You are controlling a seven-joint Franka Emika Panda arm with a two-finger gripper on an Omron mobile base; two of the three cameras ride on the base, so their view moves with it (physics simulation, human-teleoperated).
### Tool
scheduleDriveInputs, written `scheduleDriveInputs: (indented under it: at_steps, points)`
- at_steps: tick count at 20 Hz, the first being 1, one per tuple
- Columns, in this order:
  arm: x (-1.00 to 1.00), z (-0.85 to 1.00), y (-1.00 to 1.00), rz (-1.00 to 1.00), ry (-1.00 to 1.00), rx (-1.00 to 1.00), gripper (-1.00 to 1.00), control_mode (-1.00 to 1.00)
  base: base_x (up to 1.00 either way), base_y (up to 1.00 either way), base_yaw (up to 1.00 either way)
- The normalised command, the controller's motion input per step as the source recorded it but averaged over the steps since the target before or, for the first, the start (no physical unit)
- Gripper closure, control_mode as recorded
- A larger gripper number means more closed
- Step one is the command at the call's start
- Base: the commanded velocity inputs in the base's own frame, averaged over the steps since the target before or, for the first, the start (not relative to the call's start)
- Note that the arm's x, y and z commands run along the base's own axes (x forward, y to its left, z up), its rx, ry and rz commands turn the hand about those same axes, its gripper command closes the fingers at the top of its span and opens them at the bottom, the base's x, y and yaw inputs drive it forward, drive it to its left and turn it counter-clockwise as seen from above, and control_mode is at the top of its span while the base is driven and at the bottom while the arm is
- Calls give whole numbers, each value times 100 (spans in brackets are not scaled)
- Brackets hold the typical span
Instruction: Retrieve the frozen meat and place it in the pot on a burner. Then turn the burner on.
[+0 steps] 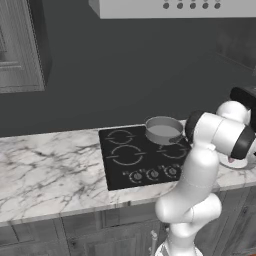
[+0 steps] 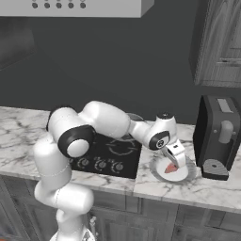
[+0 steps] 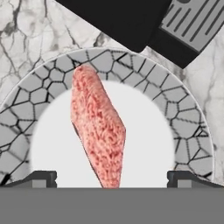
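Observation:
The frozen meat (image 3: 98, 131), a pinkish-red oblong lump, lies on a white plate with a cracked-stone rim (image 3: 188, 113) on the marble counter right of the stove. My gripper (image 3: 112, 177) hangs straight over it, open, its two fingertips spread wide to either side of the meat's near end. From the right base view the gripper (image 2: 173, 157) points down just above the meat (image 2: 171, 168). The grey pot (image 1: 163, 130) stands on the stove's rear right burner, with nothing in it.
The black cooktop (image 1: 135, 155) has a row of knobs (image 1: 152, 174) along its front edge. A black coffee machine (image 2: 219, 136) stands close to the right of the plate (image 2: 186, 176). A range hood (image 1: 175, 7) hangs overhead.

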Motion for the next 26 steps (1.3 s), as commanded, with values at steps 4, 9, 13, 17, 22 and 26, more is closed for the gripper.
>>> scheduleDriveInputs:
  at_steps: [4,9,13,17,22,26]
  points:
    - [8,-21,-5,2,0,0,-100,-100,0,0,0]
    - [3,-21,-8,1,0,0,-100,-100,0,0,0]
    - [5,-21,-7,1,0,0,-100,-100,0,0,0]
    - [10,-18,-1,1,0,0,-100,-100,0,0,0]
    - [9,-16,-1,1,0,0,-100,-100,0,0,0]
    - [9,-14,-2,1,0,0,-100,-100,0,0,0]
